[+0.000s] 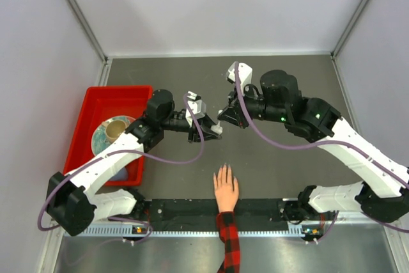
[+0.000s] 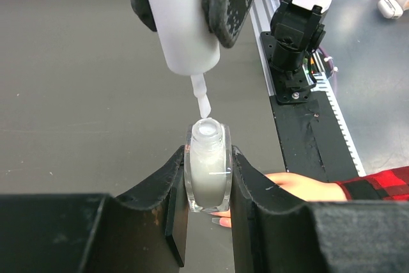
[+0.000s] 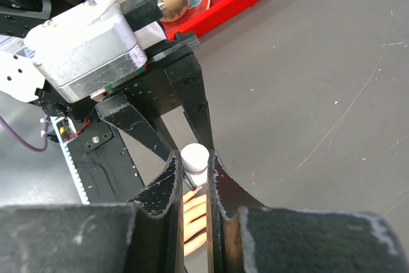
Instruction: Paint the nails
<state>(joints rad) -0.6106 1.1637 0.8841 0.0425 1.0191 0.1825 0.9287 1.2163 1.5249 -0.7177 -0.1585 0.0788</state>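
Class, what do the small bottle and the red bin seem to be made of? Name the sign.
Small bottle: likely clear glass, glossy; thick see-through walls with sharp highlights over milky liquid. Red bin: probably moulded plastic, smooth, uniformly coloured.

**Q:** Where is the tray (image 1: 137,97)?
**A:** On the bench (image 1: 287,81), at its left side. A plate (image 1: 102,144) lies in the tray, with a bowl (image 1: 116,129) on it.

**Q:** And the hand (image 1: 225,190)?
**A:** Flat on the bench at centre, just beyond the rail (image 1: 185,209) at the near edge, fingers pointing away from the arm bases.

**Q:** The claws?
**A:** They meet above the bench, just behind the hand. The left claw (image 2: 207,158) grips the bottle (image 2: 208,183) upright. The right claw (image 3: 193,158), opposite, grips the cap (image 2: 185,36) directly over the bottle's mouth.
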